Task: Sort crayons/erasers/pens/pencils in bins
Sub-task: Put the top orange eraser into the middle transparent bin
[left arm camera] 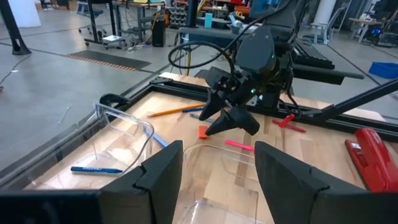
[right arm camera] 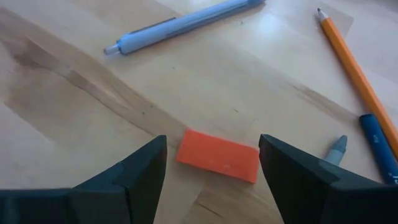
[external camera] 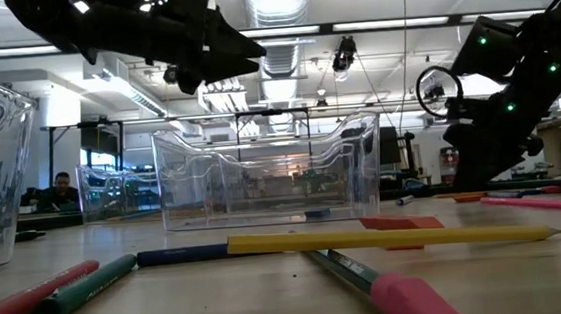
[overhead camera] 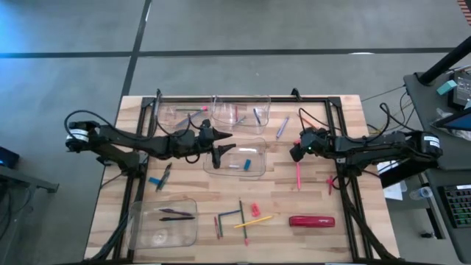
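An orange eraser (right arm camera: 217, 155) lies flat on the wooden table (overhead camera: 316, 195) right of the middle. My right gripper (right arm camera: 213, 146) is open and slants down over it, one finger on either side of the eraser's short ends; no touch shows. My left gripper (left arm camera: 217, 180) is open, has nothing between its fingers, and hovers level above the centre bin (overhead camera: 254, 171), which has a small blue piece (overhead camera: 248, 163) in it. Two more clear bins (overhead camera: 176, 116) (overhead camera: 239, 112) stand at the far edge. Another bin (overhead camera: 147, 232), near left, holds dark pens (overhead camera: 176, 215).
Near the eraser lie a light-blue pen (right arm camera: 186, 22), an orange pencil (right arm camera: 357, 74) and a blue stick (right arm camera: 379, 146). A pink pencil (overhead camera: 298, 175), a yellow pencil (overhead camera: 254, 220), a pink eraser (overhead camera: 255, 210) and a large red oblong object (overhead camera: 311, 221) lie nearer the front.
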